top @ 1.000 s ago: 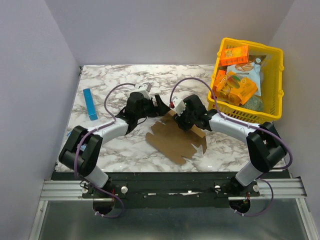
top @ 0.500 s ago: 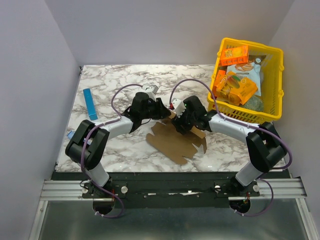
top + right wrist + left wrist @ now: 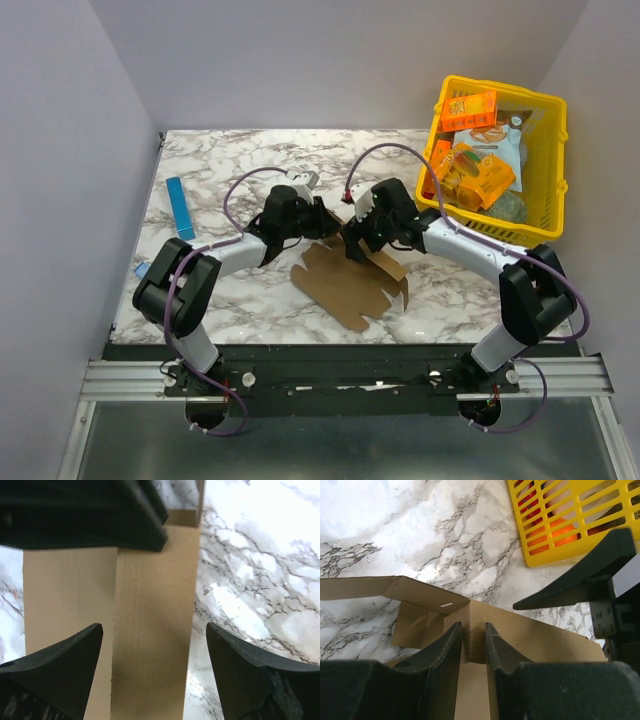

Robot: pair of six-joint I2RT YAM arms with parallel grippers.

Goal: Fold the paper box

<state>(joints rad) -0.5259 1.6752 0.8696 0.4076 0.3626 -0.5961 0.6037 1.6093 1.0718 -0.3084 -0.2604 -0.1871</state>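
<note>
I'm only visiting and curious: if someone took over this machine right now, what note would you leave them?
Left gripper: jaws narrowed around a raised fold of the paper box; I cannot tell if it is a firm pinch.
Right gripper: open wide above a flat panel, holding nothing.
Box: lies mostly flat on the marble table, between the arms.
Done: a flap at the far end stands raised.
Left: nearly all the folding.

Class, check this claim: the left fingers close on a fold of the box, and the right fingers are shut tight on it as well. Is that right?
No. The right fingers stand wide open over the box, gripping nothing; the right wrist view shows it. The left fingers do close on a fold of the box.
</note>
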